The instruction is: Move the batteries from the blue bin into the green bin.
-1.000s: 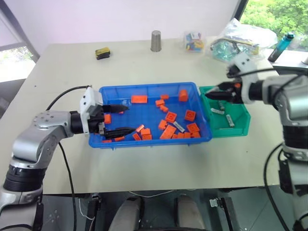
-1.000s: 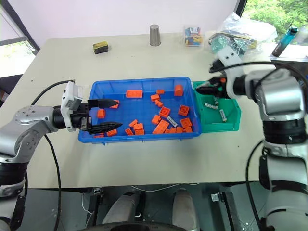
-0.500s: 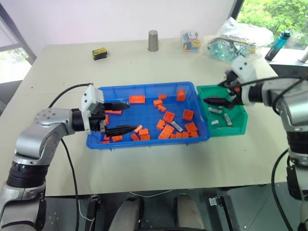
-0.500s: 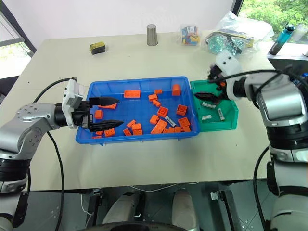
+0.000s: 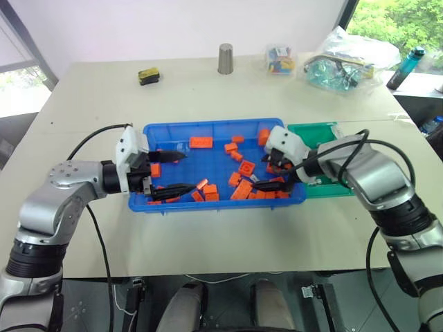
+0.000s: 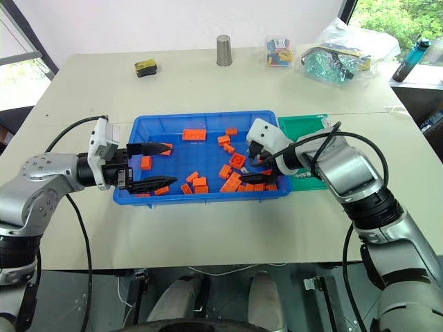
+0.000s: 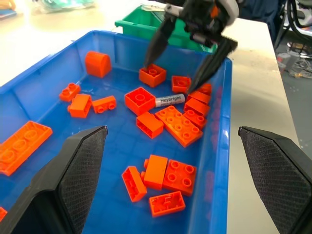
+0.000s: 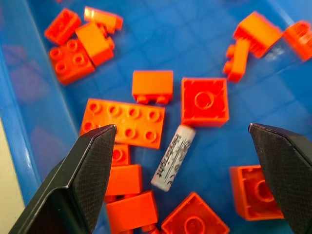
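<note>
Fingers of the right gripper (image 8: 173,161) stand wide apart, empty, poised over the right end of the blue bin (image 5: 176,131), one on each side of a single battery (image 8: 172,157). That battery is a slim silver-grey cylinder with dark print along its side; it lies flat on the bin floor among orange bricks (image 8: 123,122), its far end close beside a square brick. In the head views it is hard to pick out, since the right gripper and wrist cover that corner. The green bin (image 5: 331,133) sits against the blue bin's right end, and the right forearm hides most of it, so what it holds cannot be made out. At the blue bin's left end the left gripper (image 5: 169,173) hovers with its fingers spread, holding nothing. Beyond the bins, a metal cup (image 5: 225,59) and a clear bag (image 5: 346,55) stand near the table's far edge.

A second ago the right gripper hung over the green bin, where batteries lay in plain sight; it has since swung left into the blue bin, while the left gripper has kept its place.
</note>
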